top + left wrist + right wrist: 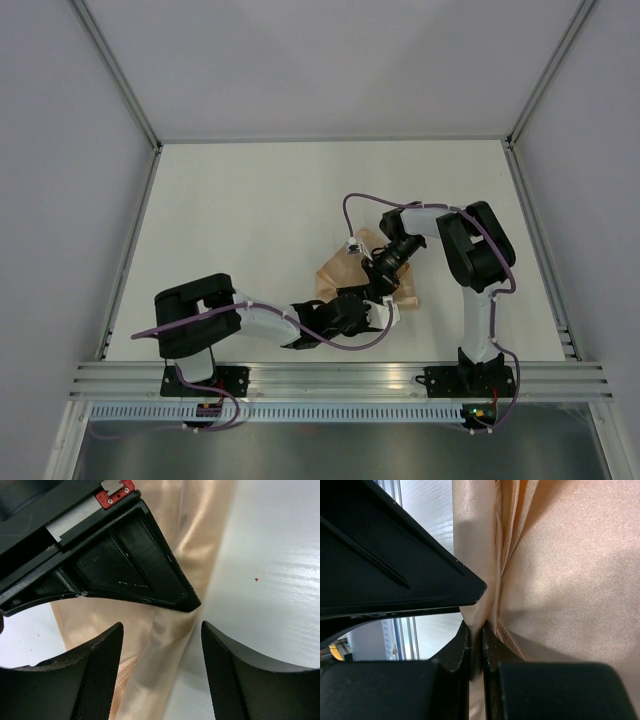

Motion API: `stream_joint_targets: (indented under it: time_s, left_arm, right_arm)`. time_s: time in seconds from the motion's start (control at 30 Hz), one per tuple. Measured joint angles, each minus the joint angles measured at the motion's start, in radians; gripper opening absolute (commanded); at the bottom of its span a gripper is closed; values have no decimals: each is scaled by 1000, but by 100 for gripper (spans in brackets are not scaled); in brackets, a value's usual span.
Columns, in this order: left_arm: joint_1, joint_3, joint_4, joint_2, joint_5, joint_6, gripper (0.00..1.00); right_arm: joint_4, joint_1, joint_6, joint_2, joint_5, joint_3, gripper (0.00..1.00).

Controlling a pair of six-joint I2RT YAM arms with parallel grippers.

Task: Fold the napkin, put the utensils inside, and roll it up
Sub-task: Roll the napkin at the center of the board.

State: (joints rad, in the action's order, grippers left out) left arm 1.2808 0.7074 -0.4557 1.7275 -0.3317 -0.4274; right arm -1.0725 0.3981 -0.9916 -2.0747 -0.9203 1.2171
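Napkin (333, 278) lies bunched mid-tabletop (250, 210). Right fingers (457, 652) pinch a fold tight, while left fingers (100, 670) stand spread astride its edge. Fold step, I judge: close left on one layer only, then let go w/ right, keeping edges aligned.

Napkin (333, 275) mostly behind L+R arms (470, 260); edges visible in wrist cams.
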Motion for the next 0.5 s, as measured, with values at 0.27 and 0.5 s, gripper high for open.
stream_joint_targets:
  time_s: [0.27, 0.5]
  left_arm:
    - [0, 23, 0, 38, 0, -28, 66]
    - [4, 54, 7, 74, 14, -34, 39]
  right_arm:
    - [-48, -6, -1, -40, -8, 35, 1]
    - [-92, -14, -2, -77, -17, 68, 1]
